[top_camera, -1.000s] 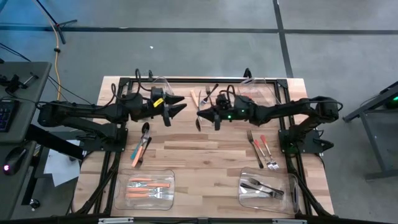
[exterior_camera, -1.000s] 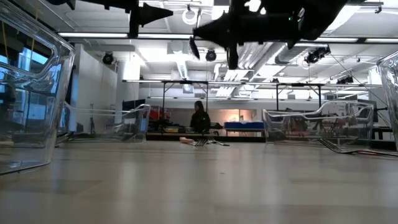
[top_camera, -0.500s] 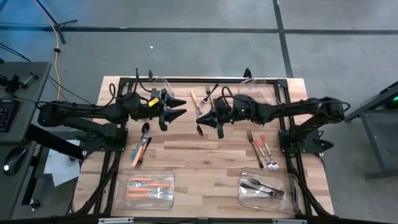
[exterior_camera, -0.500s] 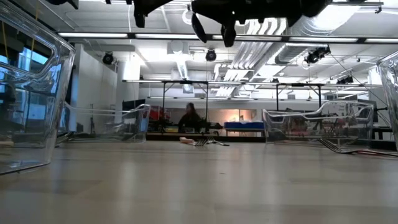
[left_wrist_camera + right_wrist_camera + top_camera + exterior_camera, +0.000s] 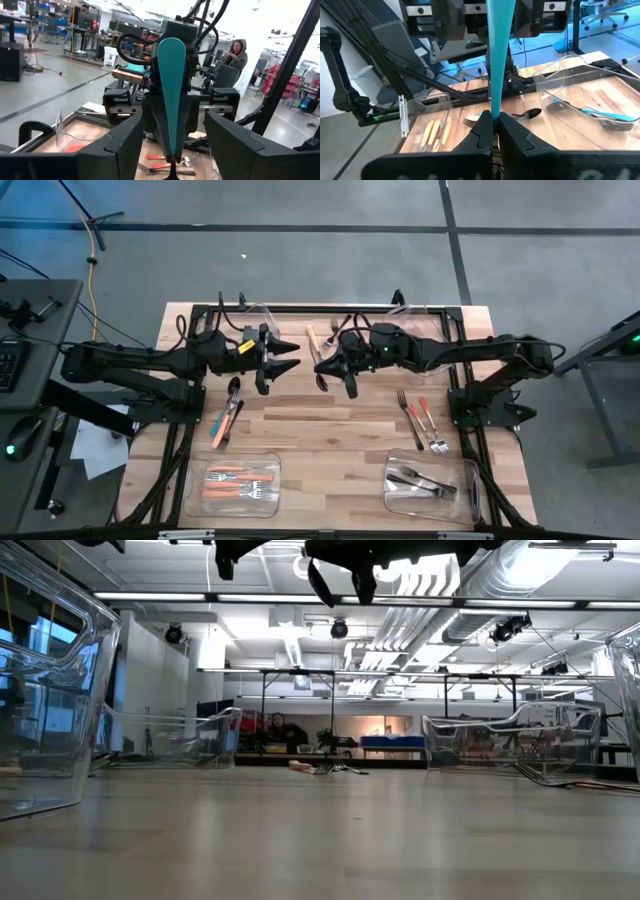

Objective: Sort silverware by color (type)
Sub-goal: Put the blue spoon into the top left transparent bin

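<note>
The right gripper [image 5: 322, 366] hangs above the far middle of the table [image 5: 330, 430], its fingers [image 5: 481, 131] clenched on a teal-handled piece of silverware [image 5: 496, 55] whose handle points upward; it is a spoon, its dark bowl showing below the grip. The left gripper [image 5: 285, 355] faces it from just beside, its jaws half open and holding nothing; in the left wrist view the teal handle [image 5: 171, 95] stands between those parted fingers [image 5: 117, 145] without visibly touching either.

Around them: a small cluster of forks [image 5: 330, 332] with an orange handle lies at the far edge, right behind the two grippers; a dark spoon and an orange-handled and a teal-handled piece [image 5: 228, 415] lie on the bare wood to the left, beneath the left arm; forks with red-orange handles [image 5: 425, 422] lie to the right; the near left clear bin [image 5: 275, 463] holds orange-handled pieces [image 5: 240, 483]; the near right clear bin [image 5: 392, 470] holds dark metal pieces [image 5: 420, 482]; two more clear bins stand at the far corners, the left one [image 5: 555, 82] with a teal piece [image 5: 605, 114] inside. In the low view both grippers sit at the top edge, well above the tabletop, and a person [image 5: 275, 727] shows far back in the room.
</note>
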